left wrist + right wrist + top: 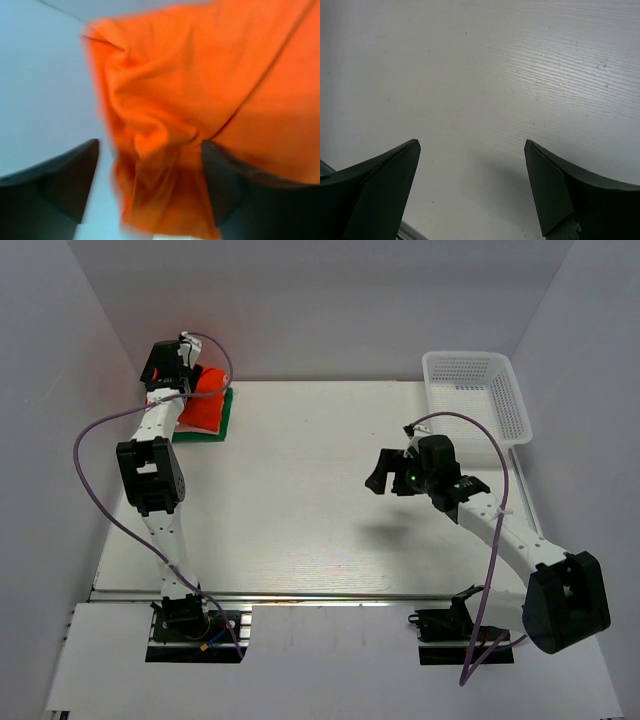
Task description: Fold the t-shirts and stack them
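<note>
Orange-red t-shirt sits bunched on the green t-shirt at the surface's far-left corner, left end effector spread wide around its folds. Right end effector is wide open too, holding nothing, with the mesh basket at the far right.

Three shirts are lying here: one orange shirt, one pale pink shirt and one green shirt. One white basket is sitting. Two robot arms are standing.

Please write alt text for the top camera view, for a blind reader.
The left tool hangs over an orange-red t-shirt lying on a dark green t-shirt at the far left corner; the right tool hangs open above the table, near a white basket.
</note>
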`<state>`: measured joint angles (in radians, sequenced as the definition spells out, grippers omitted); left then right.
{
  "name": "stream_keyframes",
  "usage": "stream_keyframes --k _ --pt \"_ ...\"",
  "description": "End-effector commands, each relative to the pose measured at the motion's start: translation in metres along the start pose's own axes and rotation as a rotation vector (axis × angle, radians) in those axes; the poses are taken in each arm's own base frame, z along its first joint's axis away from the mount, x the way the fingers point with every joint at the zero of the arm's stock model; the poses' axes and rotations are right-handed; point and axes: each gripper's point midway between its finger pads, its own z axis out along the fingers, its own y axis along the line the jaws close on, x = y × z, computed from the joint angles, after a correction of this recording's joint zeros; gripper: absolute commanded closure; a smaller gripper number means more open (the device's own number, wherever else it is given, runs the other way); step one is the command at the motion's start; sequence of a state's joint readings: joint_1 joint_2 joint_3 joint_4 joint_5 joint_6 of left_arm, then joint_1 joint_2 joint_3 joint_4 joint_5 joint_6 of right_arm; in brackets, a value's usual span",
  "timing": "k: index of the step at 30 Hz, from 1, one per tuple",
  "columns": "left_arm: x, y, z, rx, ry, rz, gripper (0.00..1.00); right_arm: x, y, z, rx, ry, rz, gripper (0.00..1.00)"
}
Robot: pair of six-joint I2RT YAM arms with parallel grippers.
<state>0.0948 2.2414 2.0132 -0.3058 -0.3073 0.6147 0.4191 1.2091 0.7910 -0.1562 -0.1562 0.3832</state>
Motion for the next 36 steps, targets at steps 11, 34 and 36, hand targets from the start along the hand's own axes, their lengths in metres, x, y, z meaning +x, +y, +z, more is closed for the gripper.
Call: stream_keyframes --k 11,34,36 --pt "-0.031 0.032 -0.02 -0.052 -0.075 -0.139 0.0 -0.023 0.014 0.008 -0.062 -0.042 -0.01 0.1" --pt "-0.087 -0.134 -0.195 0.772 -0.294 -0.629 0.0 0.001 0.018 -0.012 -0.119 -0.088 0.029 0.1" --pt "-0.07 -0.17 -0.24 0.847 -0.257 -0.632 0.0 0.012 0.017 -0.017 -0.127 -0.086 0.032 0.1"
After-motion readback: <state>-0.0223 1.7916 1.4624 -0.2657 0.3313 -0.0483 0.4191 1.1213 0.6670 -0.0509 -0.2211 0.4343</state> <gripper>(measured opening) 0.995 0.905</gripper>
